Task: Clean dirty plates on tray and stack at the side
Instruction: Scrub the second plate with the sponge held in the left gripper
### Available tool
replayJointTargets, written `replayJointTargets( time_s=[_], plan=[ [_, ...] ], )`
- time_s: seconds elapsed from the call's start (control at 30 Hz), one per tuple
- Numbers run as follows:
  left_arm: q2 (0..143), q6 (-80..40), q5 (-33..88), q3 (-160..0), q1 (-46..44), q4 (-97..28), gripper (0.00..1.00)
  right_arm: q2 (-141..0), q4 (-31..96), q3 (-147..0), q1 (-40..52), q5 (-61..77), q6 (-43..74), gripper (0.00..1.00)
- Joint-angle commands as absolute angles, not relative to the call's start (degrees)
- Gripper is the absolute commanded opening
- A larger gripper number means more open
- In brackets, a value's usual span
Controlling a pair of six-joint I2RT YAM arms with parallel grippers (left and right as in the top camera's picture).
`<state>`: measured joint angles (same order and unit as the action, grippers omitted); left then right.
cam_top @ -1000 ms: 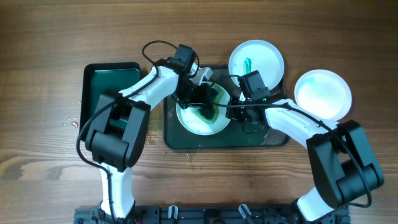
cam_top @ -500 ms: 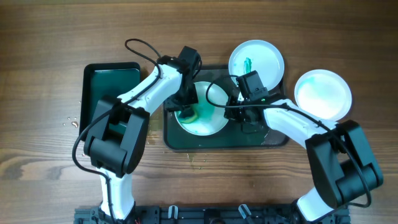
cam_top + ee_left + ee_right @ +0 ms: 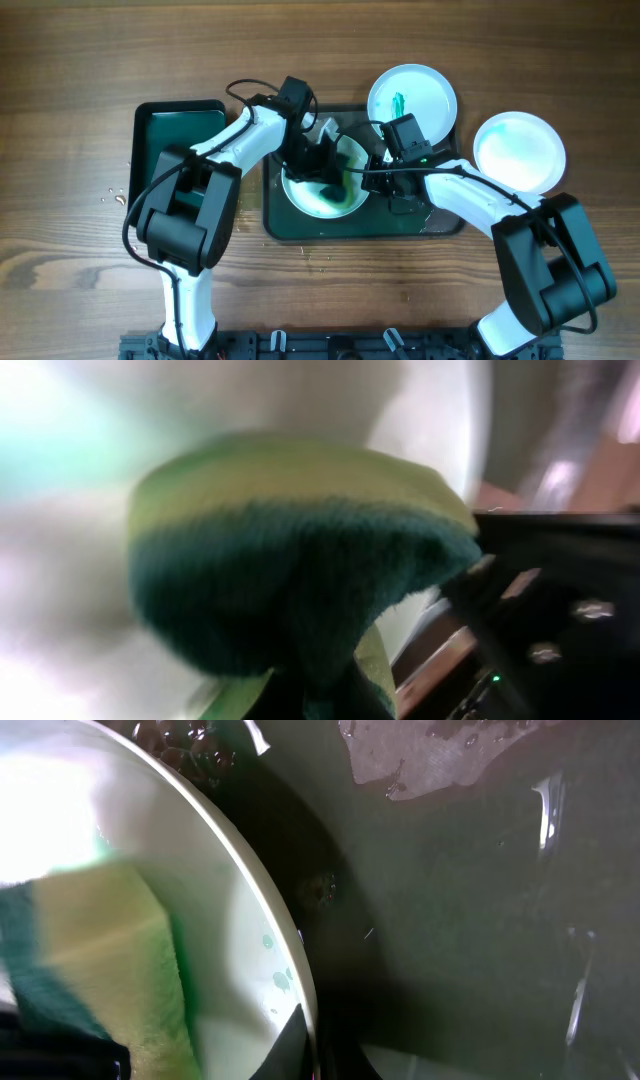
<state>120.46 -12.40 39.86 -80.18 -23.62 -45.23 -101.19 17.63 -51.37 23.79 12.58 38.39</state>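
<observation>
Scrubbing was the step in hand. Overhead, we saw the left gripper (image 3: 322, 168) closed on a sponge (image 3: 331, 184), pressed into the white plate (image 3: 308, 196) on the tray (image 3: 400, 222); the right gripper (image 3: 386, 188) sat at that plate's right rim. The blurred left wrist view showed sponge against plate and the black right gripper beside it. In the right wrist view, jaws looked pinched on the rim. Next, we judged, the sponge should sweep the green film while the rim is steadied.

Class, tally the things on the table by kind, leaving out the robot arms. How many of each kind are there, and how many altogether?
Plates: 3
Trays: 2
Sponge: 1
Total: 6
</observation>
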Motion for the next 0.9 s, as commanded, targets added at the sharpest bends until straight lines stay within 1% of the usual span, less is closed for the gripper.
replayJointTargets(
  time_s=[0.0,0.07,0.27,0.37,0.5,0.57,0.63,0.7,0.83,0.87],
  plan=[
    [121.03,-14.26,39.88,-80.05,-23.99,-42.02,0.04,-102.67,18.0,-51.37,23.55,10.24,39.03,0.04],
    [121.03,-20.34,29.67,-80.05,-23.99,-40.58,0.04,-102.65,17.98,-51.37,23.55,10.24,39.05,0.04],
    [121.01,-30.17,3.18,-80.05,-24.01,-38.59,0.04,-102.65,17.67,-51.37,23.55,10.24,39.03,0.04],
    [120.57,-31.94,-6.33,-80.05,-24.01,-41.36,0.04,-102.65,17.76,-51.37,23.55,10.22,39.0,0.04],
    [119.13,-33.85,-18.26,-80.05,-24.16,-48.03,0.04,-102.65,17.58,-51.37,23.55,10.24,39.03,0.04],
    [118.45,-34.44,-21.96,-80.05,-24.29,-51.07,0.04,-102.67,17.54,-51.37,23.55,10.24,39.05,0.04],
    [118.06,-34.37,-22.13,-80.05,-24.56,-53.28,0.04,-102.67,17.45,-51.37,23.55,10.24,39.16,0.04],
    [118.06,-33.56,-19.11,-80.05,-25.08,-55.09,0.04,-102.67,17.39,-51.37,23.55,10.24,39.16,0.04],
    [118.06,-19.99,0.6,-80.05,-26.63,-54.85,0.04,-102.67,17.41,-51.37,23.55,10.24,39.13,0.04],
    [118.06,-14.61,8.75,-80.05,-27.22,-54.72,0.04,-102.65,17.45,-51.37,23.55,10.31,39.09,0.04]
  ],
)
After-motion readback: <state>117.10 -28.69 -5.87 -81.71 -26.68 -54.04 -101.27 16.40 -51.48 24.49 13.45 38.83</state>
